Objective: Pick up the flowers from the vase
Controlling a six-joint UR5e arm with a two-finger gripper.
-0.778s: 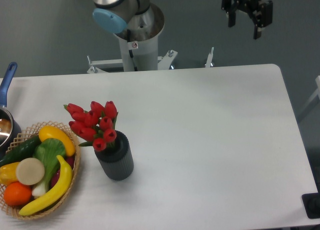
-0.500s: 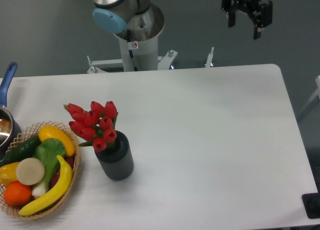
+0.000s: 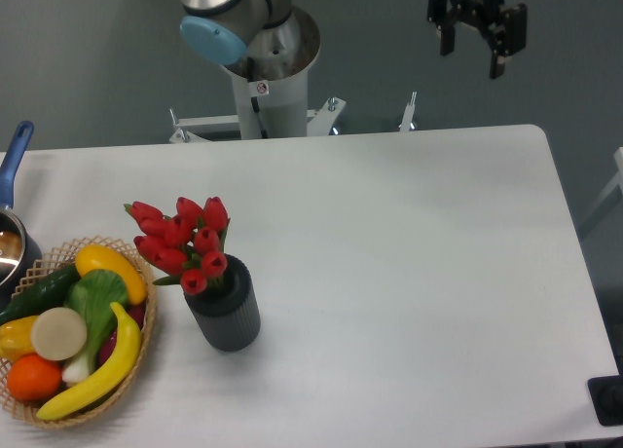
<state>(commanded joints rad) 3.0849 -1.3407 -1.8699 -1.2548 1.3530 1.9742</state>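
Gripper (image 3: 470, 56) had barely moved since the previous frames; nothing else moved. Jaws were apart, holding and touching nothing, above the table's (image 3: 409, 273) far edge. Flowers (image 3: 181, 242) sat in the vase (image 3: 226, 317), well below and to the left of the jaws, just beside the wicker basket (image 3: 136, 355).
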